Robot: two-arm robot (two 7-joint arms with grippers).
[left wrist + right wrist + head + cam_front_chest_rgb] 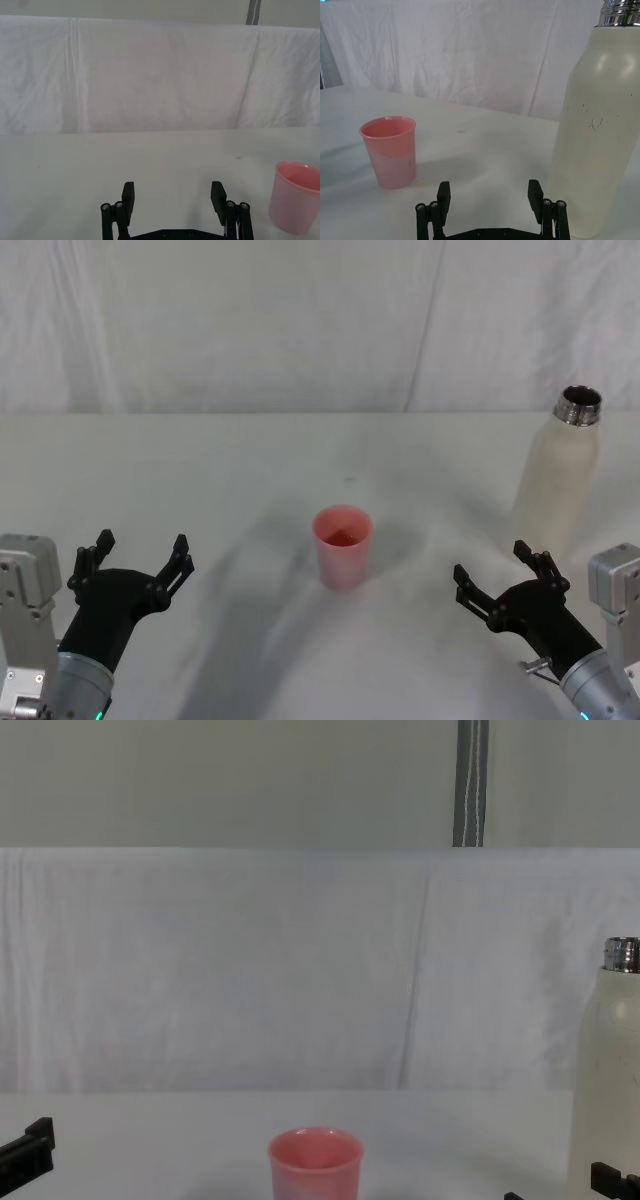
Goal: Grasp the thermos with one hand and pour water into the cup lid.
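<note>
The cream-white thermos (556, 480) stands upright at the table's right side, its silver neck uncapped; it also rises close by in the right wrist view (600, 130) and in the chest view (607, 1070). The pink cup lid (343, 546) stands upright at the table's middle (390, 151) (296, 197) (315, 1164). My right gripper (500, 582) is open, just in front of the thermos and a little to its left (490, 197). Near the front left, my left gripper (140, 558) is open with nothing between its fingers (172, 197), left of the cup.
A white cloth hangs as a backdrop (300, 320) behind the table. A grey vertical post (471, 782) stands behind the backdrop.
</note>
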